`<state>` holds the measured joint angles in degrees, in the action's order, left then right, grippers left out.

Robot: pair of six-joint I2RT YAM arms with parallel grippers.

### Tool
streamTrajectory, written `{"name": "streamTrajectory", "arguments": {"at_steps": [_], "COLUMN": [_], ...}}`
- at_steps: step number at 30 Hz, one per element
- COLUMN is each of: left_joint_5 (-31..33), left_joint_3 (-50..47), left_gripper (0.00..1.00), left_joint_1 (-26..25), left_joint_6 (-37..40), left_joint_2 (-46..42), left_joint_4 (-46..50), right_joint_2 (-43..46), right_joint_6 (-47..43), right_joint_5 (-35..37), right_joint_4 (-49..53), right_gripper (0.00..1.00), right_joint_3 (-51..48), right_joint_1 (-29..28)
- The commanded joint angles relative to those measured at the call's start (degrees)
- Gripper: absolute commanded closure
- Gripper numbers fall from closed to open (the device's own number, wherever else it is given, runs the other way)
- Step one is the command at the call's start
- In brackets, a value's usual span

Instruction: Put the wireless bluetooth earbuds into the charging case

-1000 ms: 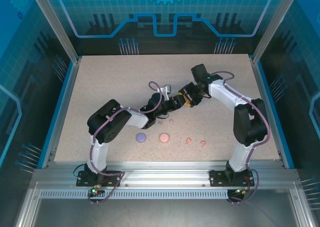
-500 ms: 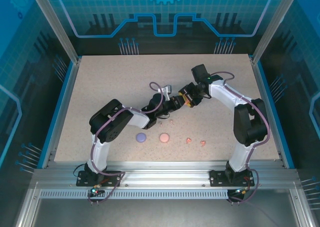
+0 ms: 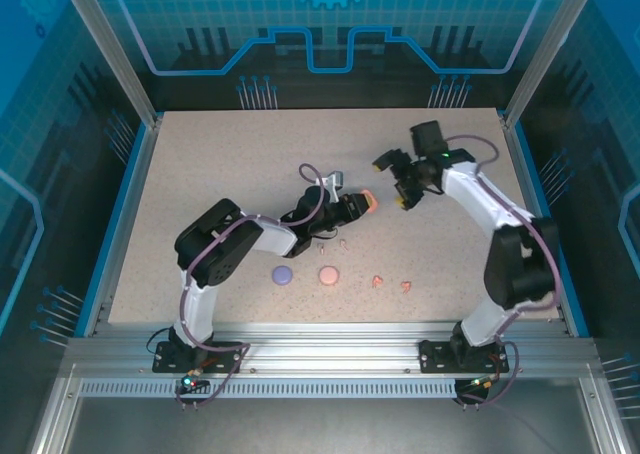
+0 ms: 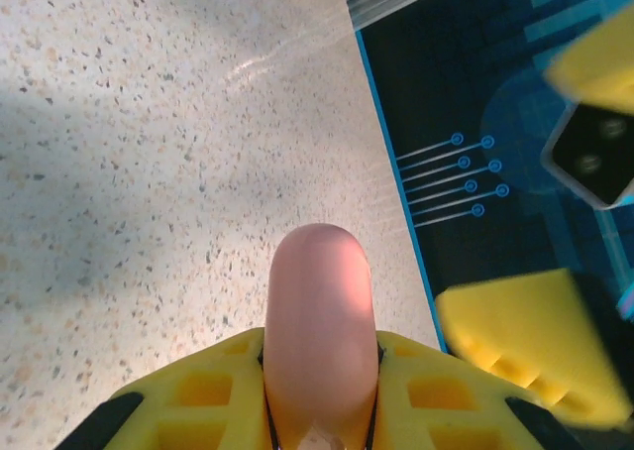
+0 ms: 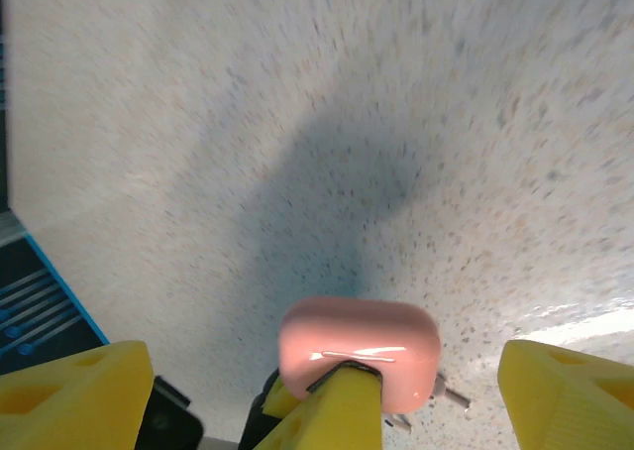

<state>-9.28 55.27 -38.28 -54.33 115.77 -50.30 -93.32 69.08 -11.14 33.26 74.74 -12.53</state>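
Clamping the pink charging case [image 4: 319, 321], left gripper [image 3: 360, 203] jaws tight on it, right gripper [image 3: 392, 181] jaws spread wide

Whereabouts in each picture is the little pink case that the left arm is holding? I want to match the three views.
Top external: pink case near the table's middle, at the tip of the left arm.
Left wrist: bottom centre, pinched between that arm's yellow fingers.
Right wrist: bottom centre, with one of those yellow fingers beneath it.
Shared landmark: the speckled table.
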Motion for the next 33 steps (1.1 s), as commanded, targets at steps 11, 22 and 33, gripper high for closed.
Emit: {"name": "streamTrajectory", "arguments": {"at_steps": [11,22,33], "left_joint_5": [-35.00,-44.25,-44.04], "left_joint_3": [2.30,8.98,9.91], "left_gripper": [1.00,1.00,1.00], "left_joint_1": [12.86,13.41,13.32], "left_joint_6": [13.46,18.38,18.63], "left_joint_2": [-14.07,-14.34,-14.89], "left_joint_4": [18.42,27.63,28.47], "right_joint_2": [24.23,19.96,16.74], "right_joint_6": [-28.15,-36.32,-36.03], "right_joint_5": [-11.07,-19.47,-19.68], "right_joint_4": [-32.92,-35.76,-36.93], "right_gripper": [0.06,0.10,0.14], "right_joint_3": [-30.68,-28.29,-27.76], "right_joint_1": [3.26,-2.60,-4.16]}}
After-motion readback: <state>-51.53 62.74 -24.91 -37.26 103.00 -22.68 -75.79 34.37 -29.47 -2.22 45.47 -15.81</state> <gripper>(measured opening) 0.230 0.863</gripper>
